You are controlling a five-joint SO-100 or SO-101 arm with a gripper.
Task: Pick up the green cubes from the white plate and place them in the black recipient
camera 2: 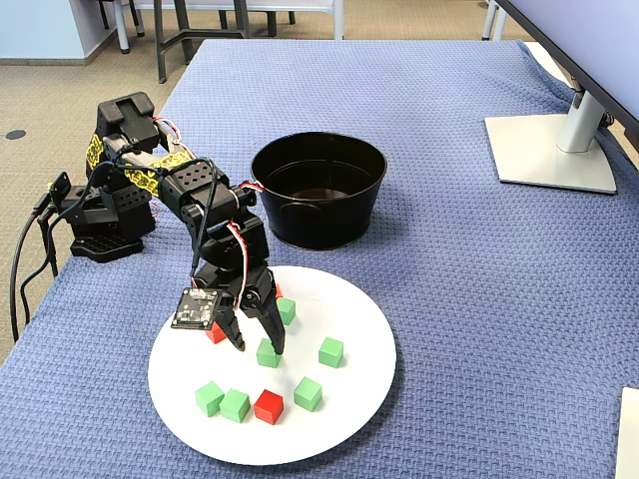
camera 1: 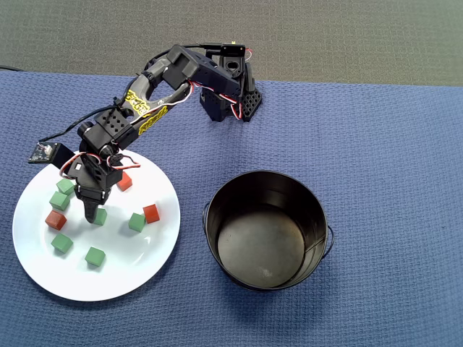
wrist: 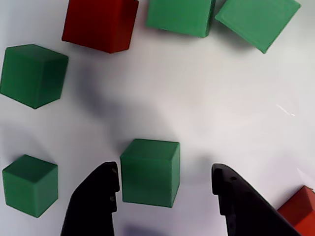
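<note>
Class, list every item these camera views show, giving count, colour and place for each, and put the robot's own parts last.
green cubes: six, green, all on the plate; one sits between the open fingers in the wrist view.
red cubes: three, red-orange, on the plate among the green ones.
white plate: one, white, left of the bucket in the overhead view.
black bucket: one, black, on the cloth beside the plate, nothing inside.
blue cloth: one, blue, covers the table.
monitor stand: one, grey, far right in the fixed view.
arm: one, black, base at the cloth's edge, reaching over the plate.
gripper: one, black, open around a green cube.
</note>
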